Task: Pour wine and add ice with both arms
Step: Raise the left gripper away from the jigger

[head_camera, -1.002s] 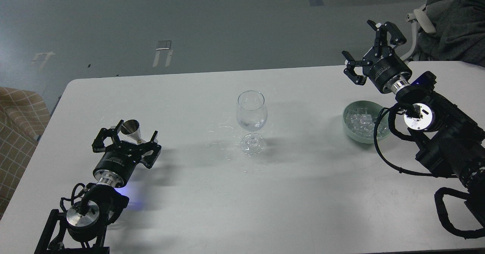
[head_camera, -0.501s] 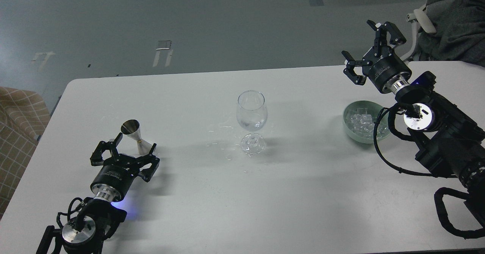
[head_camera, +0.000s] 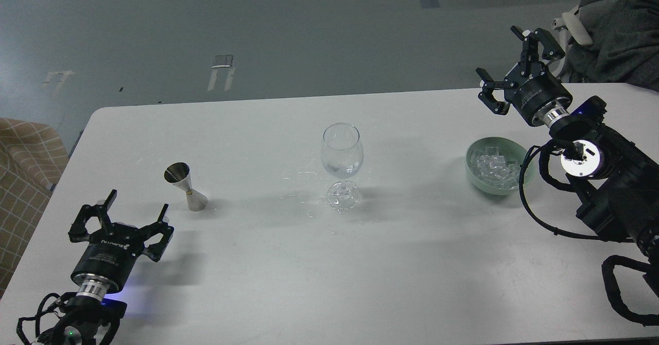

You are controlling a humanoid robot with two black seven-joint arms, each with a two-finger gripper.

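Observation:
A clear wine glass (head_camera: pixel 342 152) stands upright at the middle of the white table (head_camera: pixel 288 278), with a little clear wine (head_camera: pixel 344 169) in the bottom of its bowl. A steel jigger (head_camera: pixel 184 185) stands upright at the left. A pale green bowl (head_camera: pixel 478 179) at the right holds a pile of clear ice cubes (head_camera: pixel 494 164). My left gripper (head_camera: pixel 119 216) is open and empty, low at the table's front left, apart from the jigger. My right gripper (head_camera: pixel 515 69) is open and empty, raised beyond the bowl near the table's far right edge.
Small splashes of clear liquid (head_camera: pixel 304 196) lie on the table to the left of the glass foot. A grey chair (head_camera: pixel 607 31) stands behind the right arm. A checked cushion (head_camera: pixel 23 170) is off the table's left edge.
My left gripper has drawn back from the jigger toward the front left; the jigger stays standing. My right gripper has shifted slightly right and back, still open.

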